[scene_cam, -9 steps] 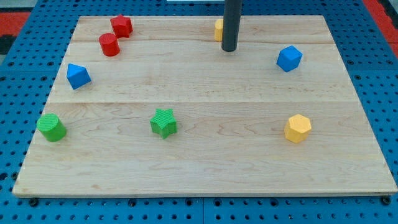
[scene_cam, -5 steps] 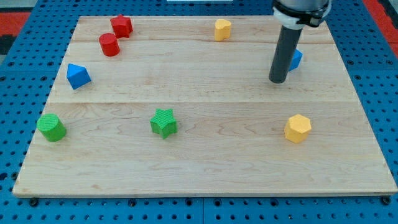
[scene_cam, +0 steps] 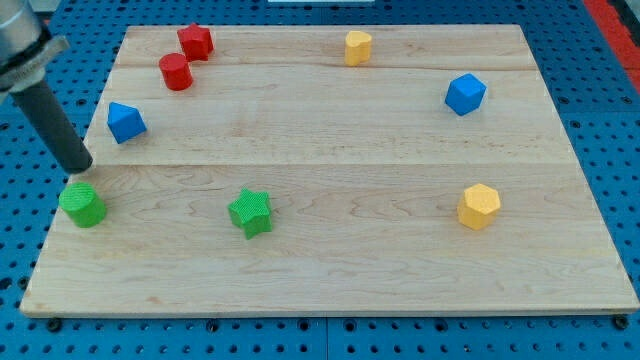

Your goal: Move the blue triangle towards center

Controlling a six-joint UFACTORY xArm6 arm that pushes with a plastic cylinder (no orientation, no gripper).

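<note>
The blue triangle (scene_cam: 125,122) lies near the left edge of the wooden board (scene_cam: 330,150). My tip (scene_cam: 78,167) is at the board's left edge, below and left of the blue triangle and apart from it. The tip sits just above the green cylinder (scene_cam: 82,204). The rod rises toward the view's top left.
A green star (scene_cam: 249,213) lies left of the board's middle. Two red blocks (scene_cam: 186,56) sit at the top left. A yellow block (scene_cam: 357,47) is at the top, a blue block (scene_cam: 465,94) at the upper right, a yellow hexagon (scene_cam: 479,206) at the right.
The rod has swung from the view's top middle to the right and now to the far left edge. The green star has shifted slightly left and down. The blue triangle has not moved.
</note>
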